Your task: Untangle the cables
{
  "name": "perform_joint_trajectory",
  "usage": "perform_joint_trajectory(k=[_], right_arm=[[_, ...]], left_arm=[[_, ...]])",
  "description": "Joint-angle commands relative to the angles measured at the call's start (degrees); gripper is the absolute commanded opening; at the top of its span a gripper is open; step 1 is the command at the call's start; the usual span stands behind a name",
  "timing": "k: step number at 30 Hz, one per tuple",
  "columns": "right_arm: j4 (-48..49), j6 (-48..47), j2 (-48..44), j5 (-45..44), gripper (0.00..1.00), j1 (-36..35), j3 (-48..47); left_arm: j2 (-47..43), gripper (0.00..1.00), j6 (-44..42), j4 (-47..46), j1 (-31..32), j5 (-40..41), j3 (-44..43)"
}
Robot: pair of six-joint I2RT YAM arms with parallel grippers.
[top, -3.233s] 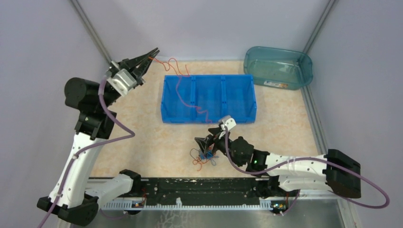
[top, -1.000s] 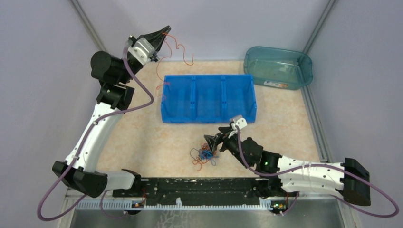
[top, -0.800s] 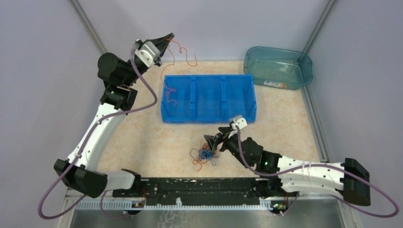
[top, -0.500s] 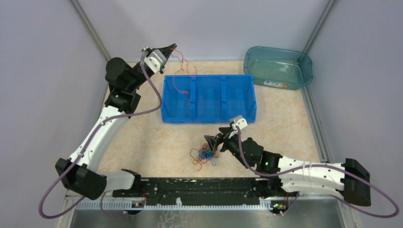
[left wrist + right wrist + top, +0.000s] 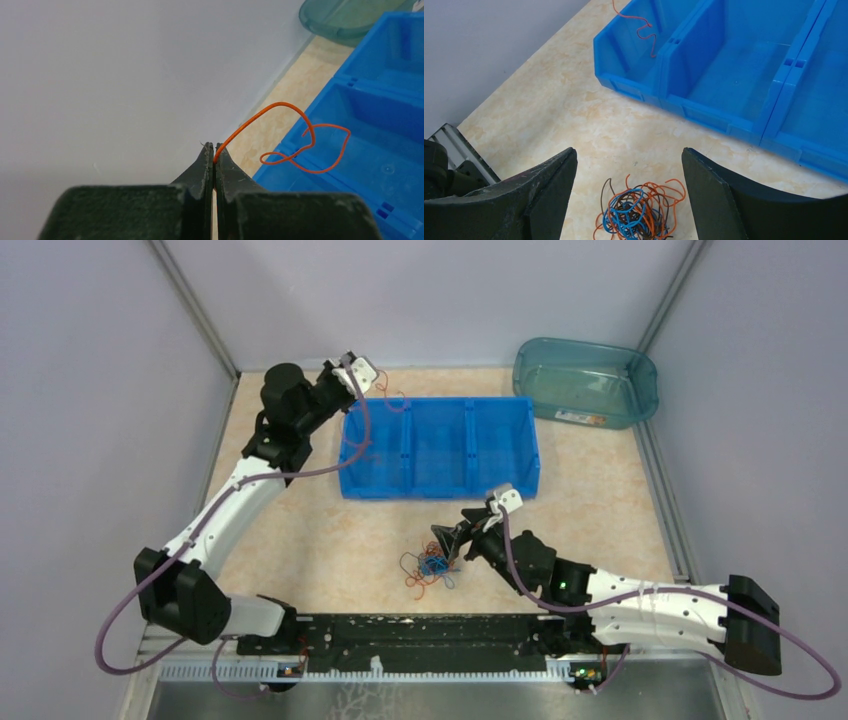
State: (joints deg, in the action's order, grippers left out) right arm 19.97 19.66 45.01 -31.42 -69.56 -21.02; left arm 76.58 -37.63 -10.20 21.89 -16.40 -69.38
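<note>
Where the orange wire [image 5: 280, 104] hangs: one strand, apart from the rest, curling in loops over the left-end compartment of the bin [image 5: 438, 490]
Tangle [image 5: 639, 210]: one, lying on the table [image 5: 330, 540] near the bin's front wall; thin, springy strands in orange, blue and black looped into a loose knot; how many strands cannot be told
Left gripper [image 5: 215, 147]: two black tapered fingers pressed together, pinching the orange wire partway along
Right gripper [image 5: 626, 155]: two broad black fingers spread wide, holding nothing, well above the tangle
Bin: one, blue plastic, rectangular, three compartments in a row
Tub [image 5: 640, 390]: one, translucent teal, rounded corners, far right corner
Table: mottled beige, stone-like pattern
</note>
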Motion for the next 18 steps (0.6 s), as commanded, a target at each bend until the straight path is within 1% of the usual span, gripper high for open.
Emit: perform_joint_trajectory(k=[1, 6, 10, 12, 14, 16, 18], right_arm=[[1.66, 0.38, 0.23, 0.07, 0.77, 0.48, -0.57], [0.70, 0.29, 0.01, -0.03, 0.77, 0.48, -0.78], [-0.06, 0.20, -0.53, -0.22, 0.77, 0.48, -0.88], [-0.19, 0.20, -0.80, -0.42, 0.77, 0.48, -0.93], [-0.23, 0.29, -0.72, -0.50, 0.77, 0.48, -0.88], [-0.28, 0.44, -0.64, -0.52, 0.77, 0.48, -0.95], [-0.23, 0.51, -0.55, -0.61, 0.77, 0.48, -0.94]], left_arm=[[2.83, 0.00, -4.44, 7.27, 0.16, 6.71, 0.72], [5.76, 0.00, -8.41, 10.84, 0.08, 11.56, 2.22], [7.17, 0.00, -13.28, 11.17, 0.15, 14.42, 4.56], [8.49, 0.00, -17.16, 10.16, 0.09, 15.97, 5.79], [9.15, 0.00, -16.60, 10.94, 0.14, 15.75, 5.33], [9.52, 0.01, -15.20, 12.32, 0.21, 13.53, 4.82], [10.07, 0.06, -13.98, 14.35, 0.42, 11.02, 4.16]])
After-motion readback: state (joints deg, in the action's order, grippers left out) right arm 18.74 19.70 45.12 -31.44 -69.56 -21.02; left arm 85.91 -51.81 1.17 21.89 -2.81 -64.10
